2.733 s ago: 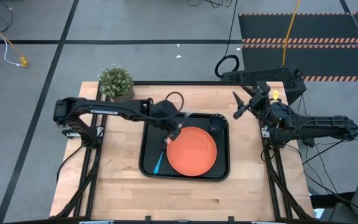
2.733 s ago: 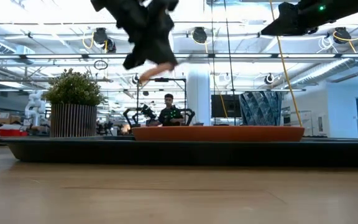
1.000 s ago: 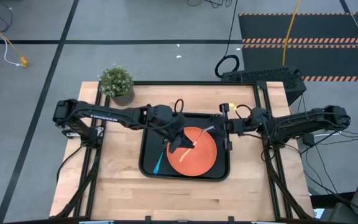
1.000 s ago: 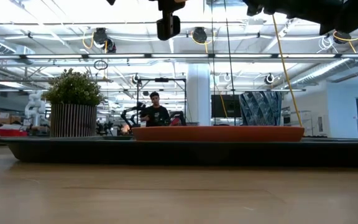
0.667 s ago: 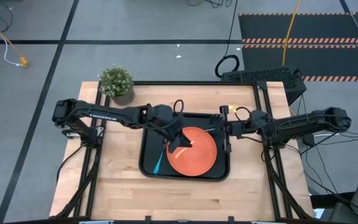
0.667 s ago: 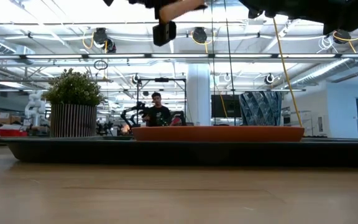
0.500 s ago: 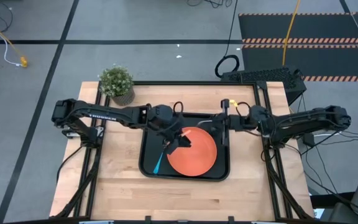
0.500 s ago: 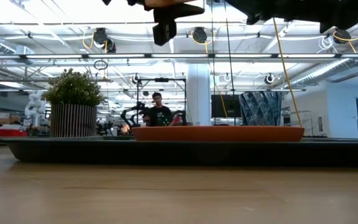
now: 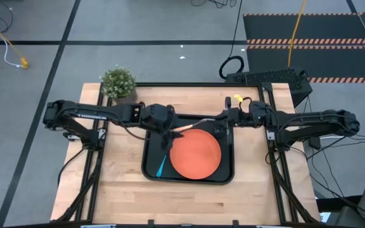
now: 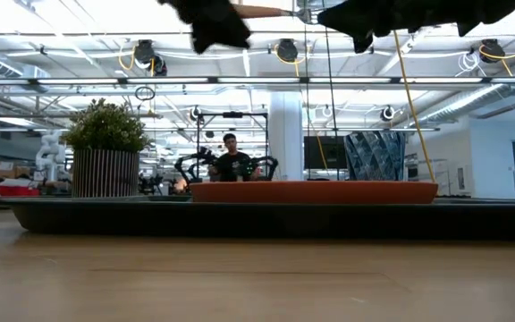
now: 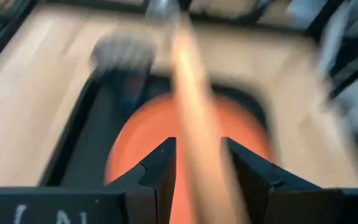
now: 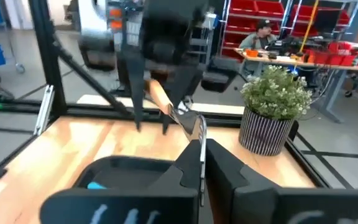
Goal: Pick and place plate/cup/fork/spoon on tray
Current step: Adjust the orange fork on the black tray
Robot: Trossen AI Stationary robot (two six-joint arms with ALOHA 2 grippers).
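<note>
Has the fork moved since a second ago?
Yes. The fork was over the middle of the plate; now it hangs above the tray's far rim, between the left gripper and right gripper.

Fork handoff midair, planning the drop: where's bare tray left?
Free: the tray strip left of the spoon. Crowded: back right corner holds the cup, with the fork and both grippers overhead.

We see the fork [image 9: 192, 125] passed over: right gripper [image 9: 217, 120] has clamped its tines, left gripper [image 9: 168, 128] has loosened.
</note>
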